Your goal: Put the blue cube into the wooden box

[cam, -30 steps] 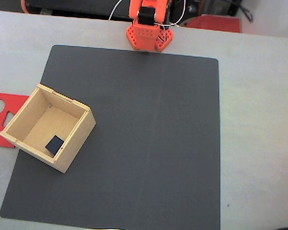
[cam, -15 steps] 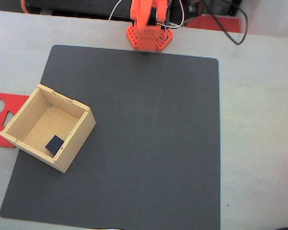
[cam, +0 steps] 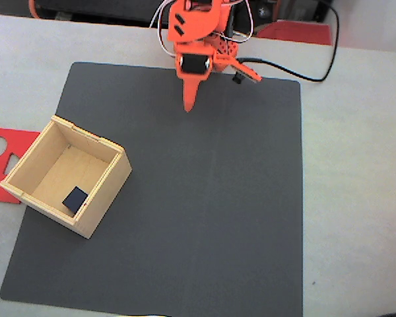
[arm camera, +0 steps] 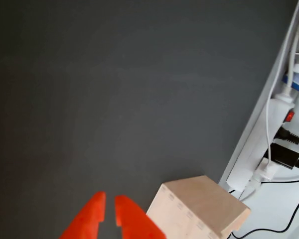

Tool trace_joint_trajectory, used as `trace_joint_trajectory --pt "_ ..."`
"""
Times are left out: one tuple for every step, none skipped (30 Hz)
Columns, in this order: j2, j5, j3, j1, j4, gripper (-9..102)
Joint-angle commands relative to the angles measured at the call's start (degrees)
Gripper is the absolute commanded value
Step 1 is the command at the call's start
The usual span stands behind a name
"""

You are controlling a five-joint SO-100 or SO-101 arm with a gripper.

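Now pincer (cam: 187, 107) swung out over mat (cam: 251, 198) — blue cube (cam: 74, 197) unmoved in wooden box (cam: 105, 191).

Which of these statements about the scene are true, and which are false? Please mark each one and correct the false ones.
1. The blue cube lies inside the wooden box. True.
2. The gripper holds the blue cube. False: in the fixed view the gripper is near the top edge of the dark mat, far from the cube, and it holds nothing.
3. The wooden box stands on the left part of the dark mat in the fixed view. True.
4. The flat red piece lies inside the wooden box. False: it lies on the table, to the left of the box.
5. The wooden box is closed with a lid. False: its top is open.
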Motion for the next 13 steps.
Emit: trace_joint_trajectory --pt "0.79 0.44 0.26 0.70 -0.79 0" --pt "0.79 0.44 0.26 0.70 -0.79 0" --pt "0.79 0.44 0.26 0.70 -0.79 0" --pt "0.79 0.44 0.26 0.79 -0.79 0" --pt "0.79 0.44 0.26 0.97 -0.79 0" --pt "0.79 0.53 0.26 0.97 -0.79 0" --pt "0.79 0.53 0.26 0.97 -0.79 0" --pt "0.79 0.53 0.26 0.97 -0.79 0" --pt "0.79 0.44 0.26 0.97 -0.79 0" --pt "0.79 0.26 0.26 0.70 -0.79 0" --pt "0.79 0.26 0.26 0.62 -0.79 0" --pt "0.79 0.26 0.26 0.62 -0.79 0" --pt "0.79 0.26 0.26 0.62 -0.79 0"
